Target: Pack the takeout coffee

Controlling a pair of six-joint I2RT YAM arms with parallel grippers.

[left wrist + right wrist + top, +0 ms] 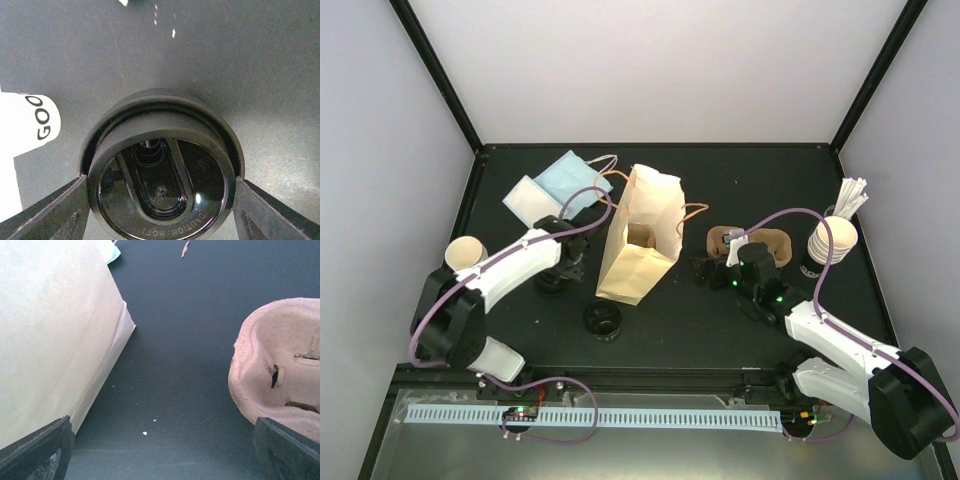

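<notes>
My left jaws are closed against both sides of a black lid point(160, 170) above the table point(250, 65), just left of the paper bag point(640, 240). My right jaws stand wide open around nothing, low over the table between the bag and the pulp carrier point(280, 370) on its right. The coffee cup point(465, 253) stands upright well left of the bag, past my left arm point(510, 265).
</notes>
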